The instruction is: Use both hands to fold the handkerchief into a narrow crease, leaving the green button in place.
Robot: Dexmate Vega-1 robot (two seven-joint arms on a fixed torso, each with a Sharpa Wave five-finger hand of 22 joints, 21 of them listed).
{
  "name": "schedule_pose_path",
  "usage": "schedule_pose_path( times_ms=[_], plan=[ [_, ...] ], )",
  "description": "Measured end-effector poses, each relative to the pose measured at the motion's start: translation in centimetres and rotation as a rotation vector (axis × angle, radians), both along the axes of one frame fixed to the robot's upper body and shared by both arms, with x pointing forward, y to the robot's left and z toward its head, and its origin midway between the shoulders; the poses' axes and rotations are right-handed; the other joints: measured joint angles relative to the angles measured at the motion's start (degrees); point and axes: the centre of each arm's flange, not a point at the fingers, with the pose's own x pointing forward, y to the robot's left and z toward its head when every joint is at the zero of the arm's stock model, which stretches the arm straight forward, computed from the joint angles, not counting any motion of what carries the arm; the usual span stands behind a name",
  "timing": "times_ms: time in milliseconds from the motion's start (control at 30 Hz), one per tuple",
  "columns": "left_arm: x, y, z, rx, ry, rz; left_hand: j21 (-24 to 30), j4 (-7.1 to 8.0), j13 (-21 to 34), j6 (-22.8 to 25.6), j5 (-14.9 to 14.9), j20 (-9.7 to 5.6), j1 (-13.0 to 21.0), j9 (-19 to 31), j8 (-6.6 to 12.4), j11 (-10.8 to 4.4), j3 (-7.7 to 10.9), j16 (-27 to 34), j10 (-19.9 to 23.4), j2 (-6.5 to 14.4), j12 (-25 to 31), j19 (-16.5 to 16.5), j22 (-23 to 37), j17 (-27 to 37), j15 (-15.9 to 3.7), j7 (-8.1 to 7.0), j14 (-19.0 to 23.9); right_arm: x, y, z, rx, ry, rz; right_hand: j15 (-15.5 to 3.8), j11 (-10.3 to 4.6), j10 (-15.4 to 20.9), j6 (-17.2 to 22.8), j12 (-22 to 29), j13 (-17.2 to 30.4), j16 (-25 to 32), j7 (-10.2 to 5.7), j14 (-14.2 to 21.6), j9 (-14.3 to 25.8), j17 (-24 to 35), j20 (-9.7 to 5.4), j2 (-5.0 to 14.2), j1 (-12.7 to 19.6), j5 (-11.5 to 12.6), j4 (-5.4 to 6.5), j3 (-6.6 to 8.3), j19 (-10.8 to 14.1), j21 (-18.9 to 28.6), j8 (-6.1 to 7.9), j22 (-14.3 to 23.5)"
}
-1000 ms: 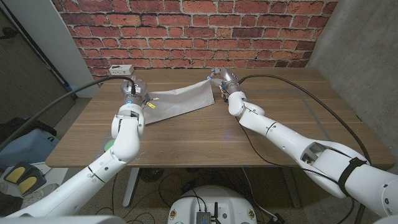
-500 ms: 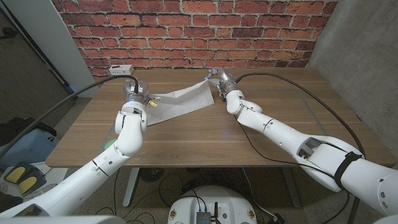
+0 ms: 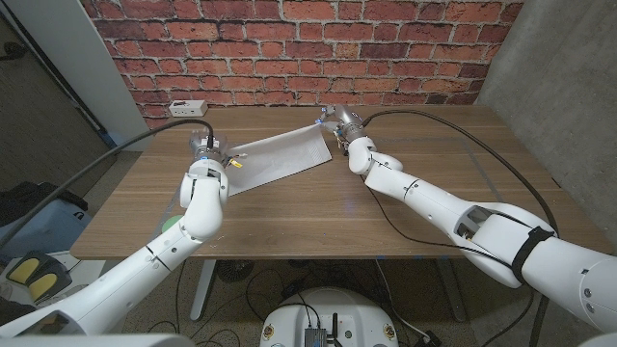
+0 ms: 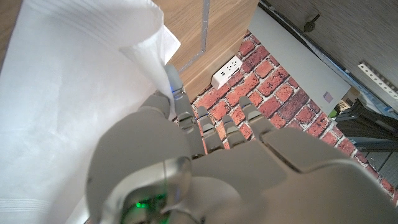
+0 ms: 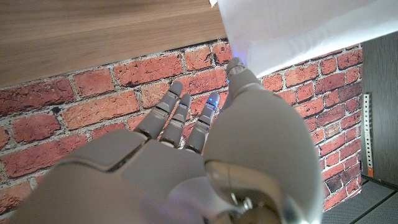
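Both hands, the left hand and right hand, pinched the handkerchief by opposite corners at the table's far middle, so they needed to carry those edges across level, together, for a narrow crease.

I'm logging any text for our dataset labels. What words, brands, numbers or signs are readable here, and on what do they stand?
None can be read in any view.
The handkerchief is plain white, with no print.
The white socket box by the brick wall shows no legible marking; it is too small to tell.
The yellow tag by the left robot hand is too small to read.
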Motion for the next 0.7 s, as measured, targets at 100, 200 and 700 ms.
schedule_pose_path(
  times_ms=[100,200,700],
  plan=[
    [0.1,0.2,-0.1,-0.002,0.004,0.008,0.0,0.0,0.0,0.1,-0.2,0.0,0.0,0.0,-0.05,0.0,0.0,0.0,0.0,0.0,0.0,0.0,0.0,0.0,0.0,-0.1,0.0,0.1,0.0,0.0,-0.003,0.004,-0.003,0.0,0.0,0.0,0.0,0.0,0.0,0.0,0.02,0.0,0.0,0.0,0.0,0.0,0.0,0.0,0.0,0.0,0.0,0.0,0.0,0.0],
    [0.3,0.3,-0.2,-0.001,0.008,0.015,0.0,-0.15,0.0,0.1,-0.2,-0.01,0.1,-0.3,-0.06,0.09,-0.17,0.0,0.1,0.1,0.0,0.0,0.0,0.0,0.0,-0.1,0.0,0.2,0.0,0.0,-0.005,0.007,-0.006,0.0,0.0,0.0,-0.2,0.0,0.0,0.0,0.25,0.0,0.0,0.0,0.0,0.0,0.0,0.0,0.08,-0.11,0.0,0.0,0.0,0.0],
    [0.6,1.2,-0.5,0.003,0.004,0.062,0.0,-0.42,0.0,-1.3,-0.6,-0.3,0.7,-2.1,-2.0,-0.09,-0.37,0.0,0.5,0.2,0.0,0.3,0.0,0.0,-0.21,-0.44,0.6,0.8,0.0,0.2,-0.018,0.02,-0.019,0.0,1.04,-1.0,-4.4,-0.2,0.0,0.0,-0.26,0.0,0.2,0.3,0.0,0.05,0.0,0.0,0.64,-0.79,-0.4,-0.4,-1.82,0.0]
  ],
)
